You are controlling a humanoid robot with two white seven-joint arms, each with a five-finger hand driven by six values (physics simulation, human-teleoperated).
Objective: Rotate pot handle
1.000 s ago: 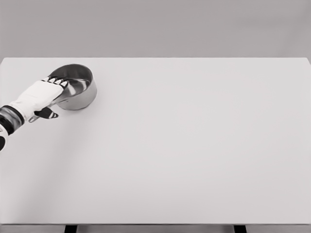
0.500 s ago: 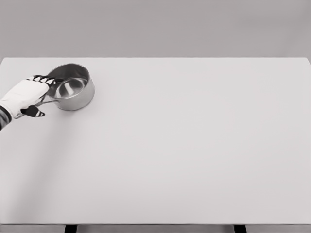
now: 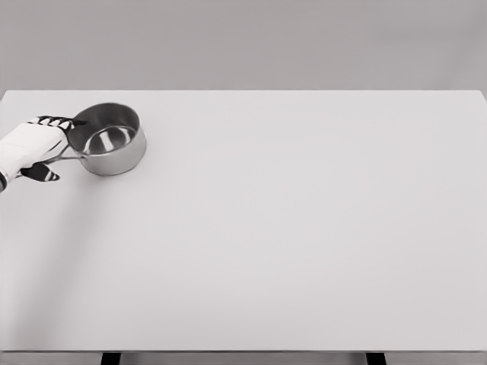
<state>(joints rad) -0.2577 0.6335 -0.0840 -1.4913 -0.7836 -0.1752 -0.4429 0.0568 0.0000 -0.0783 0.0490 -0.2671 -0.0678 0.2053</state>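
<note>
I have the pot (image 3: 110, 140) sitting upright at the far left of the counter (image 3: 289, 228), its open mouth showing the shiny base inside. Its handle (image 3: 71, 157) sticks out from the pot's left wall, low and nearly level, pointing left toward the counter's edge, so the long axis runs left to right.

My left hand (image 3: 30, 147) comes in from the left edge and lies right over that handle. The fingers (image 3: 55, 122) curl toward the pot's far-left rim, and the dark-tipped thumb (image 3: 42, 174) sits on the near side, below the handle line. It looks to me like an open hand around the handle, with the handle passing between thumb and fingers, though the palm hides the actual contact.

The right arm is out of view, so this is the left hand's job.

What the turn depends on: the pot lies just right of my fingers, so sweeping the hand near or far should pivot the handle about the pot.
</note>
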